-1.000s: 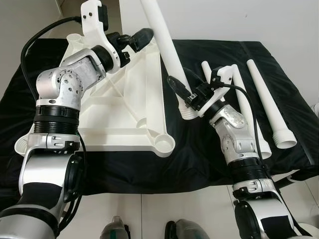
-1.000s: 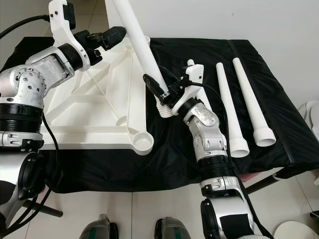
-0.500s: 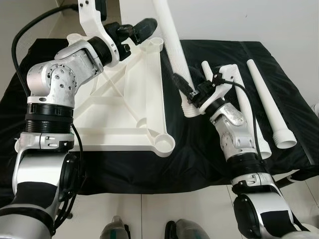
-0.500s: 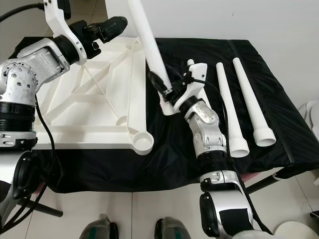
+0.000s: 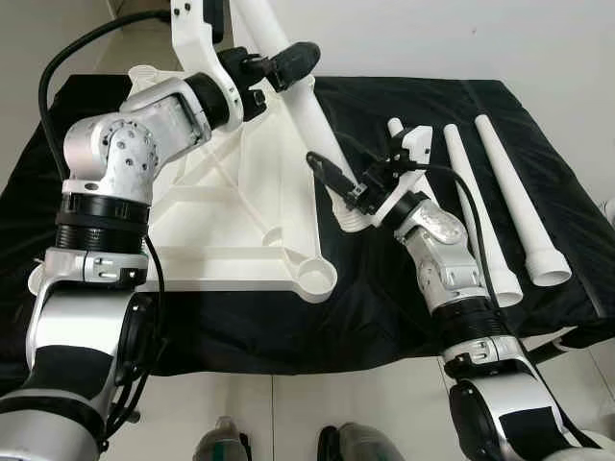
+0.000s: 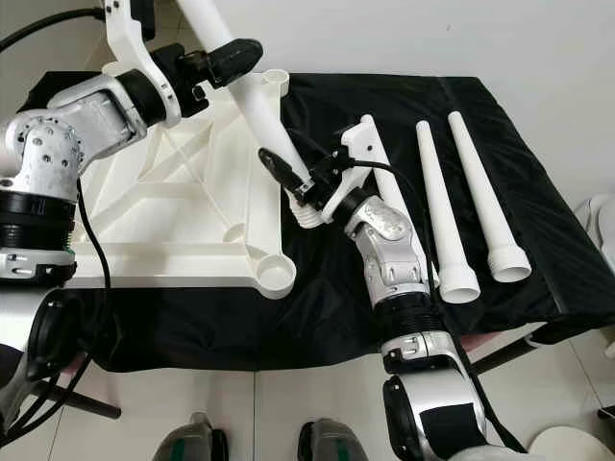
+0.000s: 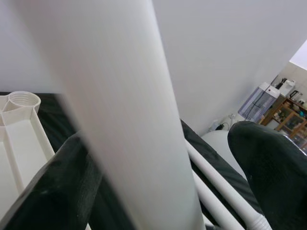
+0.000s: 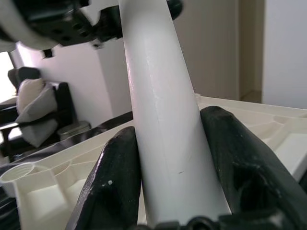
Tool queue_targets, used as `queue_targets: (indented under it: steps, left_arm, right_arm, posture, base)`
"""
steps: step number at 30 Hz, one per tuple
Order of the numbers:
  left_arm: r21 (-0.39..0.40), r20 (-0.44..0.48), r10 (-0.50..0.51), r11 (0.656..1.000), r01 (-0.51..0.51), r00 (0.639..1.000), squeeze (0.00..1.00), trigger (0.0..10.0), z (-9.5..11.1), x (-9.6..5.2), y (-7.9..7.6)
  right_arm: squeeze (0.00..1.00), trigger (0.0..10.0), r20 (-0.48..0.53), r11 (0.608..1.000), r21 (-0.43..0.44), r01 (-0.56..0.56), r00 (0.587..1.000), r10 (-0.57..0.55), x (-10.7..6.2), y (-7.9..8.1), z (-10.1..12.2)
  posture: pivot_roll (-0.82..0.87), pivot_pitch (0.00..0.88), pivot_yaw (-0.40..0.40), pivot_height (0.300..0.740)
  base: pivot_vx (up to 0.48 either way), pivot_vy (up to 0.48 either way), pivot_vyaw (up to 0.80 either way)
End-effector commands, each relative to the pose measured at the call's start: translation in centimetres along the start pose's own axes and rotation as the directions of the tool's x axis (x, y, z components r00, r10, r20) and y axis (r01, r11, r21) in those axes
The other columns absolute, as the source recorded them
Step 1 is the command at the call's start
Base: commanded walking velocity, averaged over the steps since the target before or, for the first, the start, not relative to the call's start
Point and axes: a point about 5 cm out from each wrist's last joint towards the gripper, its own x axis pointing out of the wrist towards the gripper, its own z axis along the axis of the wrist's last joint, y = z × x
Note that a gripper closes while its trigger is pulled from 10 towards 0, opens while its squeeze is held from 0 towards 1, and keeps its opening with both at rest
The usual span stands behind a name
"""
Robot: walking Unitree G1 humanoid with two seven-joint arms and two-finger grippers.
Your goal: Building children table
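White table leg [image 5: 306,108] (tilted) in the clamped right pincers, the left [image 5: 288,63] ones open around it

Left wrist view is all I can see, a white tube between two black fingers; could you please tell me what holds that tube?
Observer: The right gripper grips the table leg near its threaded lower end, close beside the tabletop.
Operator: Thank you. Where does my left gripper sit on it?
Observer: The left gripper is high up the leg, above the tabletop's far edge.
Operator: Are other legs available?
Observer: Yes, spare legs lie on the black cloth to the robot's right.
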Motion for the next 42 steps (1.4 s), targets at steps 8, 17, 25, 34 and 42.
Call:
queue_targets:
  steps: [8, 17, 25, 34, 42]
  left_arm:
    - [0.01, 0.056, -0.294, 0.956, 0.294, 0.954, 0.0, 10.0, 2.3, 0.2, -1.2]
    - [-0.023, 0.12, -0.243, 0.969, 0.247, 0.963, 0.0, 1.8, 3.6, -0.2, -0.7]
    - [-0.03, 0.127, -0.224, 0.973, 0.23, 0.966, 0.0, 0.0, 3.5, -0.1, -0.5]
    - [0.027, 0.082, -0.162, 0.987, 0.161, 0.983, 0.0, 0.0, 3.2, 0.5, -0.3]
    - [0.166, 0.032, -0.089, 0.983, 0.083, 0.996, 0.0, 10.0, 3.6, 1.3, -1.2]
  right_arm:
    - [0.0, 10.0, 0.009, 0.999, -0.038, -0.024, 1.0, 0.024, -0.3, 0.4, 0.0]
    - [0.0, 10.0, 0.006, 0.999, -0.044, 0.016, 1.0, -0.016, -0.7, 0.1, -0.2]
    - [0.0, 10.0, 0.004, 0.999, -0.042, 0.022, 1.0, -0.022, -0.7, 0.2, -0.4]
    - [0.0, 10.0, -0.017, 0.997, -0.013, 0.076, 0.997, -0.076, -0.3, -0.5, -0.3]
    - [1.0, 10.0, -0.033, 1.0, 0.015, 0.025, 0.999, -0.024, -0.4, -0.9, 0.5]
  posture:
    - [-0.11, 0.0, 0.005, 0.74]
    - [-0.11, 0.0, 0.012, 0.74]
    - [-0.11, 0.0, 0.009, 0.74]
    - [-0.11, 0.0, 0.001, 0.74]
    - [-0.1, 0.0, -0.014, 0.74]
  base:
    - [0.0, 0.0, 0.0]
    - [0.0, 0.0, 0.0]
    - [0.0, 0.0, 0.0]
    - [0.0, 0.0, 0.0]
    - [0.0, 0.0, 0.0]
